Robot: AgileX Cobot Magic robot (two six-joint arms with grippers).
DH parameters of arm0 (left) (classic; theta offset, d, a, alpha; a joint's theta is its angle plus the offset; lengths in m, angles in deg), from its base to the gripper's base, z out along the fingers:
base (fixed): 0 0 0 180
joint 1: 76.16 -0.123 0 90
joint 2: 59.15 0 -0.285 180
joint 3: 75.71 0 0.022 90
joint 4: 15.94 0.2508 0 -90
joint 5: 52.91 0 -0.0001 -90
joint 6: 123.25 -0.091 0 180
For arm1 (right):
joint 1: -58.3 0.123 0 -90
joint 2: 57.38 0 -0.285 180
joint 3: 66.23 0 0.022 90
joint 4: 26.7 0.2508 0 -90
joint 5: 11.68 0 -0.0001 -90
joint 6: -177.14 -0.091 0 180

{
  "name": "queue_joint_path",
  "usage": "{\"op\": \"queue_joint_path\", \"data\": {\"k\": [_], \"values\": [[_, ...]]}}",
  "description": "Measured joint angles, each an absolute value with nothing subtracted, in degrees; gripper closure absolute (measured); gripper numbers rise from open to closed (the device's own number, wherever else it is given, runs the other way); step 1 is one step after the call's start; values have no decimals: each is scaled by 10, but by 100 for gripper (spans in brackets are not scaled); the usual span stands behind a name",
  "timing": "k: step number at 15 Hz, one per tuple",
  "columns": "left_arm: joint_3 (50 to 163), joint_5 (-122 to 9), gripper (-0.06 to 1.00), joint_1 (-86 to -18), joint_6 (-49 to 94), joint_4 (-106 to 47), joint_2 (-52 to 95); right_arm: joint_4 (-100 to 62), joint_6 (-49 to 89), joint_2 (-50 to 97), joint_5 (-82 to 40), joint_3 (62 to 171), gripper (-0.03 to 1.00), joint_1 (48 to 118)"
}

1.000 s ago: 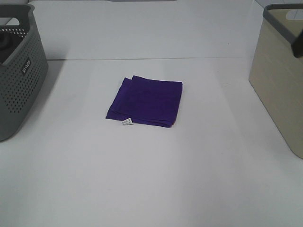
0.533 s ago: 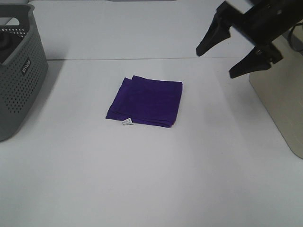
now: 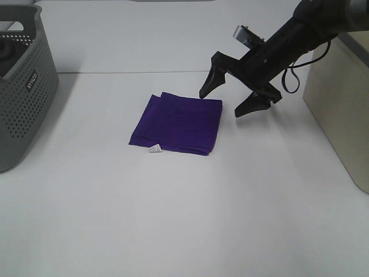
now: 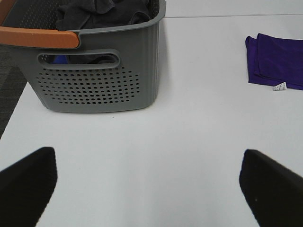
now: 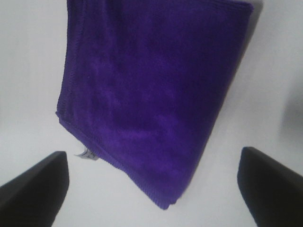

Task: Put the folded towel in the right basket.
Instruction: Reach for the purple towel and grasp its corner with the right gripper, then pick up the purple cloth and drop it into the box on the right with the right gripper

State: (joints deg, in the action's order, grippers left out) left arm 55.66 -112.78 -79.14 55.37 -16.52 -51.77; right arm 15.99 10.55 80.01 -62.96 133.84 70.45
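A folded purple towel [image 3: 177, 123] with a small white tag lies flat in the middle of the white table. It also shows in the right wrist view [image 5: 151, 90] and at the edge of the left wrist view [image 4: 278, 59]. My right gripper [image 3: 222, 99] is open, its black fingers spread just beside and above the towel's far right edge. The beige right basket [image 3: 340, 109] stands at the right edge. My left gripper [image 4: 147, 182] is open and empty, above bare table next to the grey basket.
A grey perforated basket [image 3: 23, 92] with dark clothes inside stands at the left edge; it also shows in the left wrist view [image 4: 94, 71]. The white table [image 3: 184, 219] stretches in front of the towel.
My right arm has come into view from the right and swung down and left, from near the beige basket to the towel's far right edge. The towel has not moved.
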Motion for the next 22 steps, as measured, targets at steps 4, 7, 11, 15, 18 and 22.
{"op": "queue_joint_path", "data": {"k": [4, 7, 11, 15, 18, 22], "values": [[557, -1128, -5, -791, 554, -165, -518, 136, 96, 844, -587, 1352, 5, 712], [557, -1128, -5, -791, 554, -165, -518, 117, 84, 852, -573, 1352, 5, 712], [557, -1128, -5, -791, 554, -165, -518, 123, 81, 864, -556, 1359, 7, 718], [557, -1128, -5, -791, 554, -165, -518, 150, 81, 896, -470, 1372, 25, 804], [557, -1128, -5, -791, 554, -165, -518, 146, 81, 907, -417, 1372, 73, 849], [557, -1128, -5, -791, 554, -165, -518, 139, 81, 906, -424, 1372, 90, 856]]}}
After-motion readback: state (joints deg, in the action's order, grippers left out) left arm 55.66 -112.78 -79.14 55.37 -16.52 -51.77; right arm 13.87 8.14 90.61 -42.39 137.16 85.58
